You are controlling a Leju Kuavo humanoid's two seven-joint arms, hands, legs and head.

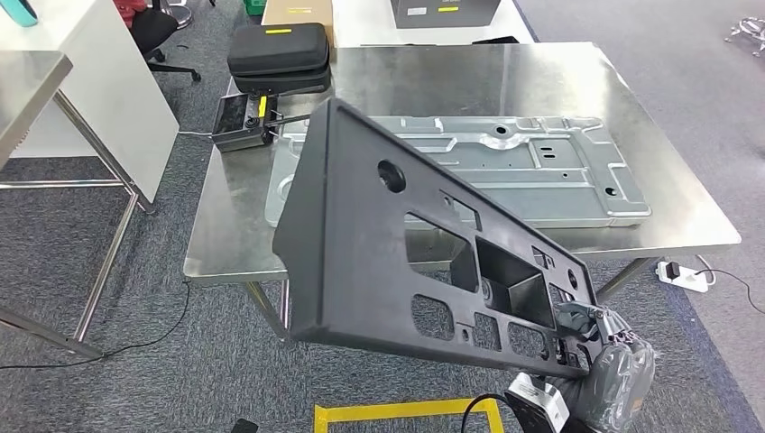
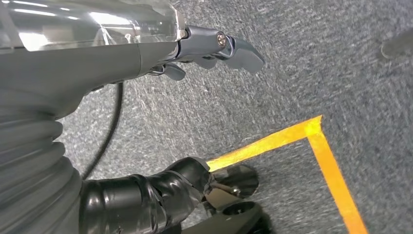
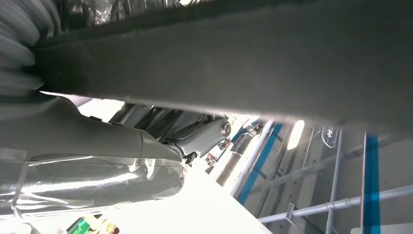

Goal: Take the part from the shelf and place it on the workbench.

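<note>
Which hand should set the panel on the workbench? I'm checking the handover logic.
Right. The right hand already grips the black panel by its lower corner, holding it tilted over the workbench edge. The left hand hangs over carpet, holding nothing.

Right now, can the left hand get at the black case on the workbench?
Probably not: the left hand hangs over the floor, and the black case sits at the workbench's far corner behind the held panel.

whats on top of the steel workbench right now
A grey stamped metal panel lies flat on the workbench, with black cases at its far left corner. The black part in the right hand hides the near edge.
</note>
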